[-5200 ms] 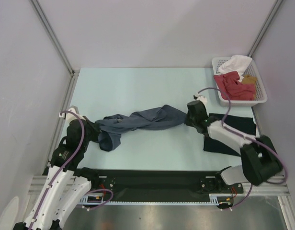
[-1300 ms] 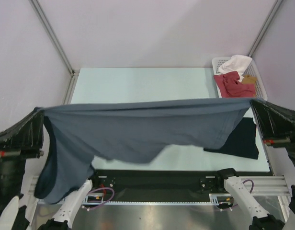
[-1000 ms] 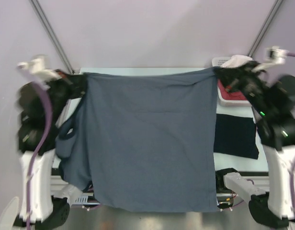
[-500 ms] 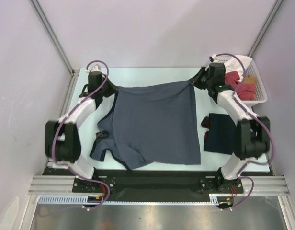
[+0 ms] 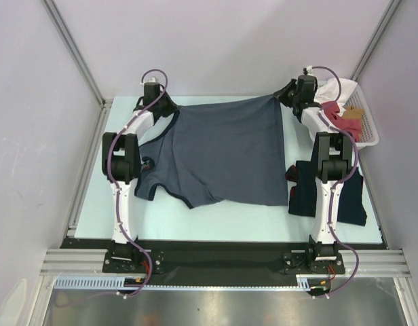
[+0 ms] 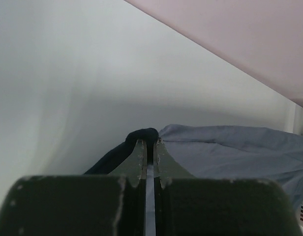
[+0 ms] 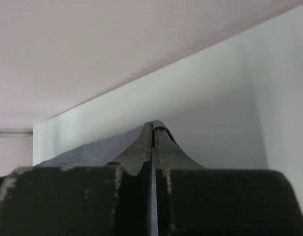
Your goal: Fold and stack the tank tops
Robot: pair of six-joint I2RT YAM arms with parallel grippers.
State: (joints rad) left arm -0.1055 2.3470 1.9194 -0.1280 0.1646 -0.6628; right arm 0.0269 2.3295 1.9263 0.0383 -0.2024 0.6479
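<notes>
- Since half a second ago both arms reach farther back, blue top (image 5: 226,153) pulled with them, spread on table (image 5: 216,224).
- Left gripper (image 5: 168,109) clamped on its far-left corner.
- Right gripper (image 5: 285,97) clamped on far-right corner.
- Navy top (image 5: 302,197) lies flat right of it, partly under right arm.
- Basket (image 5: 365,140) at far right.

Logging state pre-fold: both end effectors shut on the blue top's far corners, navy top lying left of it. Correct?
Not quite. The navy top lies right of the blue top, by the right arm, as the top external view shows. The rest holds: the left end effector and right end effector are both shut on its far corners.
</notes>
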